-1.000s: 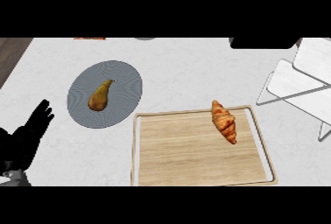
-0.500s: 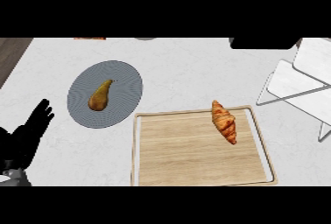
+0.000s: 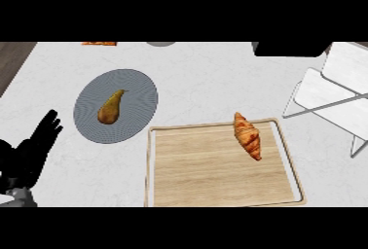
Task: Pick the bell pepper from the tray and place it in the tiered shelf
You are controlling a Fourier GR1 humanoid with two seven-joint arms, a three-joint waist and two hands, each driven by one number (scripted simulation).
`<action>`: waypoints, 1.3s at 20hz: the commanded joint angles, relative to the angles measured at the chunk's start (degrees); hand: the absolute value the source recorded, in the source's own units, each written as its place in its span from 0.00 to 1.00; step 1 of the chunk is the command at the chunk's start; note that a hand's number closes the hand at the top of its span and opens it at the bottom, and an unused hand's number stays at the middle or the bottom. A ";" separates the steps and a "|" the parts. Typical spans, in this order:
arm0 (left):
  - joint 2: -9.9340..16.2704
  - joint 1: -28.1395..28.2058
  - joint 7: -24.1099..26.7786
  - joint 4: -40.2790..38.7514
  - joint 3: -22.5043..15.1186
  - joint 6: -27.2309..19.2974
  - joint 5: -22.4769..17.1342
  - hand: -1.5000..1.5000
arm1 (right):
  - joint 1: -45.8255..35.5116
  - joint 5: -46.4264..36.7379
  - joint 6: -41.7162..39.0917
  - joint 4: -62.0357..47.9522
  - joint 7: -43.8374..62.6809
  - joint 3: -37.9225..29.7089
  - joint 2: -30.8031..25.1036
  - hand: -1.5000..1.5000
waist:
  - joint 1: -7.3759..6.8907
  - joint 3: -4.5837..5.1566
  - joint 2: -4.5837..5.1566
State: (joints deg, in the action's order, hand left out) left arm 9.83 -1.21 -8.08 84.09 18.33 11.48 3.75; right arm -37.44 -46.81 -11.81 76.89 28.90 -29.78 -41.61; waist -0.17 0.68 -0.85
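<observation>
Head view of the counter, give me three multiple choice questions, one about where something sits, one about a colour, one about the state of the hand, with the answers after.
1. Where does the croissant lie?
A. On the wooden tray
B. On the grey plate
C. On the white tiered shelf

2. What colour is the plate under the pear?
A. Red
B. Grey
C. Green

3. How is the left hand at the view's left edge?
A. Curled round the pear
B. Pressing on the tray
C. Open, fingers up, holding nothing

Answers:
1. A, the croissant lies in the tray's upper right part, its upper tip over the far rim.
2. B, the plate beneath the pear is grey.
3. C, its fingers are straight, on the bare counter, apart from plate and tray.

No bell pepper shows on the tray.
</observation>
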 commanded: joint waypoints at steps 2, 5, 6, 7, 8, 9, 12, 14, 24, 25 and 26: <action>2.03 -0.62 1.99 -3.40 1.63 1.14 -1.02 0.50 | -1.98 1.43 3.70 -4.40 -1.77 0.13 0.75 0.00 | -0.30 -0.66 0.95; 0.25 1.10 2.25 -0.39 0.06 -0.71 0.79 0.50 | -0.81 5.69 4.26 -3.45 -2.35 -2.74 3.16 0.00 | -0.09 -0.68 0.85; 1.10 -1.22 -0.20 -1.58 1.03 0.01 -1.00 0.50 | -0.91 6.89 3.35 1.80 1.72 -3.00 4.90 0.00 | 0.30 -0.65 0.73; 1.42 -1.58 -0.95 -1.13 0.73 -0.13 -0.54 0.50 | -2.48 8.58 3.89 -3.91 -0.65 -5.82 2.33 0.00 | 0.03 -0.68 0.86; 1.95 0.13 1.47 -1.90 1.90 1.21 -1.78 0.50 | -1.66 11.07 2.71 -2.29 -0.44 -7.20 3.13 0.00 | 0.15 -0.67 0.77; -0.91 2.44 0.70 1.42 -0.96 -0.34 0.26 0.50 | -1.01 11.08 4.15 -0.92 1.05 -6.83 5.30 0.00 | -0.01 -0.69 0.72; 1.81 0.75 -2.85 2.10 1.06 1.01 -1.95 0.50 | -1.79 16.03 2.53 -2.60 0.08 -10.75 2.56 0.00 | -0.02 -0.70 0.78; 1.44 0.65 3.60 -2.80 0.36 0.38 0.42 0.50 | -4.27 18.95 2.06 -0.46 2.60 -11.93 2.61 0.00 | 0.18 -0.65 0.81; 2.47 0.00 1.03 -2.95 2.02 0.65 -1.65 0.50 | 4.41 34.38 -12.13 12.35 11.74 -30.01 -11.06 0.00 | 1.77 -0.65 0.42; 0.76 3.51 3.03 -0.70 1.19 0.13 -0.91 0.50 | 2.21 35.01 -12.09 7.91 12.95 -32.97 -15.69 0.00 | 1.52 -0.66 0.33; 0.52 3.49 1.17 0.32 1.22 -0.60 -0.85 0.50 | 5.44 35.83 -14.04 15.19 17.07 -34.88 -13.71 0.00 | 2.46 -0.65 0.01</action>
State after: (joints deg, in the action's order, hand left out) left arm 10.80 0.81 -6.22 82.86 19.46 11.40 2.91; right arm -34.95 -14.80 -21.22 87.24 39.54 -57.75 -50.92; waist 1.46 0.03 -0.52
